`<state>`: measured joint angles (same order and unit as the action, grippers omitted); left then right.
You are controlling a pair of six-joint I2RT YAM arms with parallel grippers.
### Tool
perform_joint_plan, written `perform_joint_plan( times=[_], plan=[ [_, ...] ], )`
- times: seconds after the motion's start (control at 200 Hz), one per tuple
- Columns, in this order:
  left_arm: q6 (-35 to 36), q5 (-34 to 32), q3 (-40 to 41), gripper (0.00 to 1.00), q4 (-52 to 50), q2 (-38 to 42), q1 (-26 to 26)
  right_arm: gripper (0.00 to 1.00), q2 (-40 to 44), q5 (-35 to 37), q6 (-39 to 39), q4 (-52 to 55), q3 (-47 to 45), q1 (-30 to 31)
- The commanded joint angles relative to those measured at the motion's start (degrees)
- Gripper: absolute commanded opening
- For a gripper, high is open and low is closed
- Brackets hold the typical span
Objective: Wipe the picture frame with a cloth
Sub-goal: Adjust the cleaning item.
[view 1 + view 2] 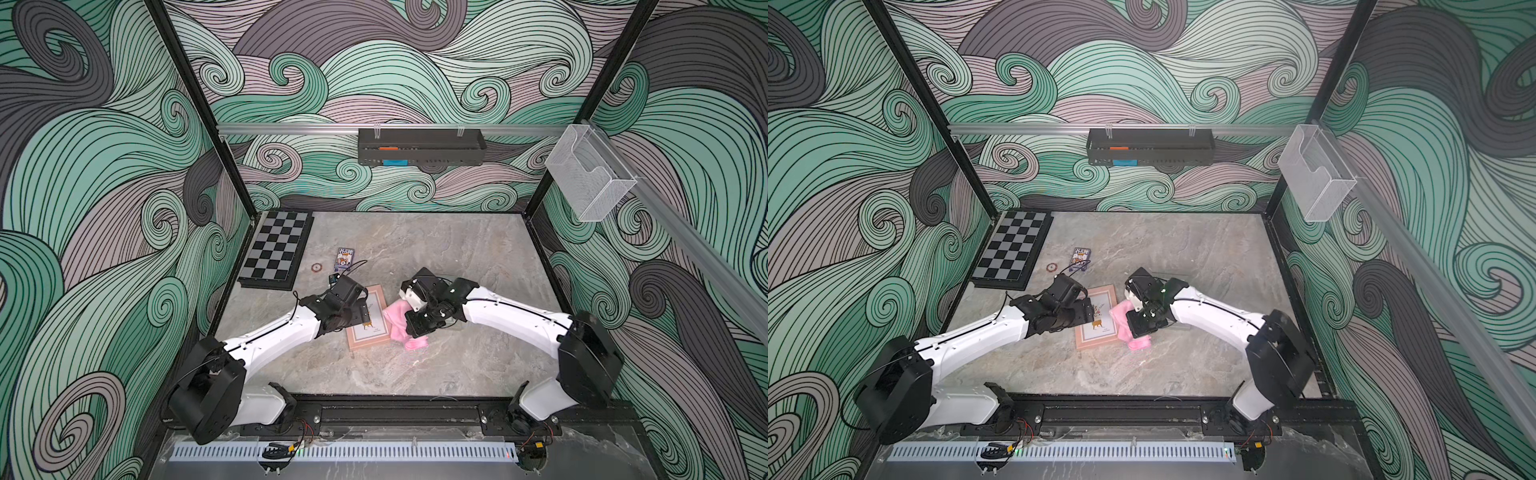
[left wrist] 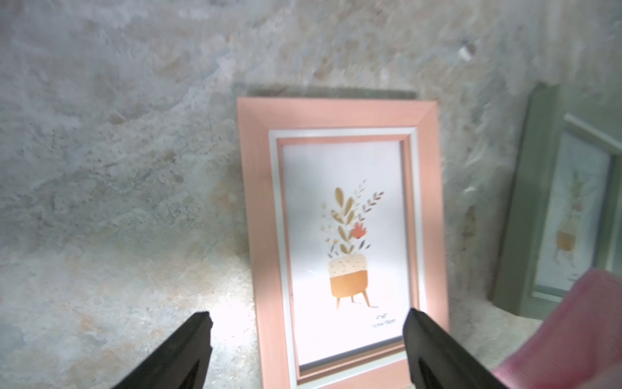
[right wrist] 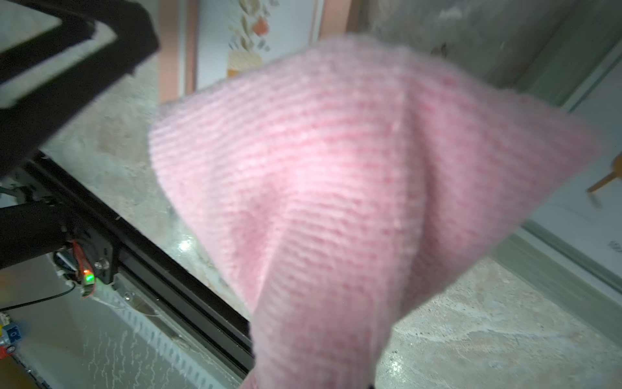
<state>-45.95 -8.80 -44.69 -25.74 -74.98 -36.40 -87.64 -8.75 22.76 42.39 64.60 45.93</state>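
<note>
**A:** So how far along is the wipe?

**B:** Barely started, I'd guess. The picture frame (image 1: 370,318) lies flat. My right gripper (image 1: 413,328) is clamped on the cloth (image 1: 398,322), hanging at the frame's right edge. My left gripper (image 2: 308,336) is spread wide over the frame, holding nothing.

**A:** And the room?

**B:** Swirly walls (image 1: 415,62), a marble table (image 1: 415,374), and a chessboard (image 1: 276,249) well beyond the frame.

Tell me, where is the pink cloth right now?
In both top views the cloth hangs bunched from the shut right gripper near the middle of the table, at the right edge of the pink picture frame lying flat there.
</note>
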Motion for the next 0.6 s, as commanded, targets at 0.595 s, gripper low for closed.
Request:
perform_joint_plan(
  times=[0.595],
  plan=[
    [-14.58,41.66,7.82,0.99,30.83,9.49,4.44,0.00,-0.60,-31.50,-1.59,-10.47,4.13,-0.65]
  ],
)
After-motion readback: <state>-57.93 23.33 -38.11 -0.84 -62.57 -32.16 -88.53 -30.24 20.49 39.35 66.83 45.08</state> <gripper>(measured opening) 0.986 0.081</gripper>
